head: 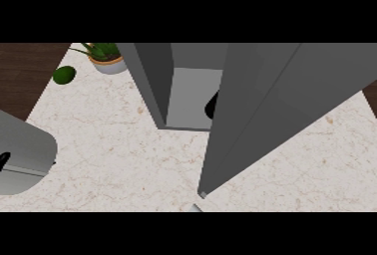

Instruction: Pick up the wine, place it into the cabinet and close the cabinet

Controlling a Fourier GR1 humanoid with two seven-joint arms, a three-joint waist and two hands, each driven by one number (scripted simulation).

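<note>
Grey metal box cabinet [151, 74] stands on a pale marble counter [117, 149], its flat grey door [258, 109] swung wide toward the viewer. Inside, a dark rounded shape [213, 105] peeks past the door's edge (probably the wine bottle, though the door hides most of it). The left hand [4, 160] does not show; whether it is open or closed, I cannot tell. The right hand does not show. Placing looks done or nearly so. Next, the door needs pushing on its outer face until it shuts. A potted green plant [106, 57] and a small green fruit [65, 74] sit at far left.
</note>
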